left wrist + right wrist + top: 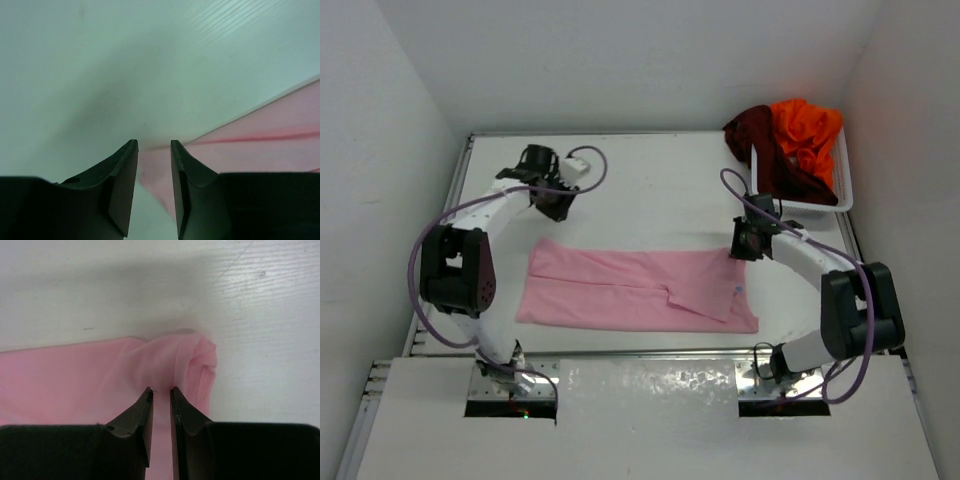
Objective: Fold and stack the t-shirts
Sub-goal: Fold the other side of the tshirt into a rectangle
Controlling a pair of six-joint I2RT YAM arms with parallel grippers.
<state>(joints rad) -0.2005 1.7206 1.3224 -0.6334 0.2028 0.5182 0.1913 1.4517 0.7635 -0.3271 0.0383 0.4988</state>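
Pinching a raised ridge at the far right corner of the light pink t-shirt (pixel 75 375), the right gripper (pixel 160 392) has its 2 fingers nearly together, its arm bent in from the right. The left gripper (pixel 154 145) hangs slightly parted over the shirt's far left corner, gripping nothing, its arm arched outward. The shirt lies flat on the white table (pixel 660 190). The maroon t-shirt (pixel 760 140) and orange t-shirt (pixel 810 130) are heaped in the white basket (pixel 844 190), far right.

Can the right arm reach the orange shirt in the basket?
Probably yes: the orange shirt lies uncovered in the basket, just beyond the right gripper, with the maroon shirt and the basket's near rim between.
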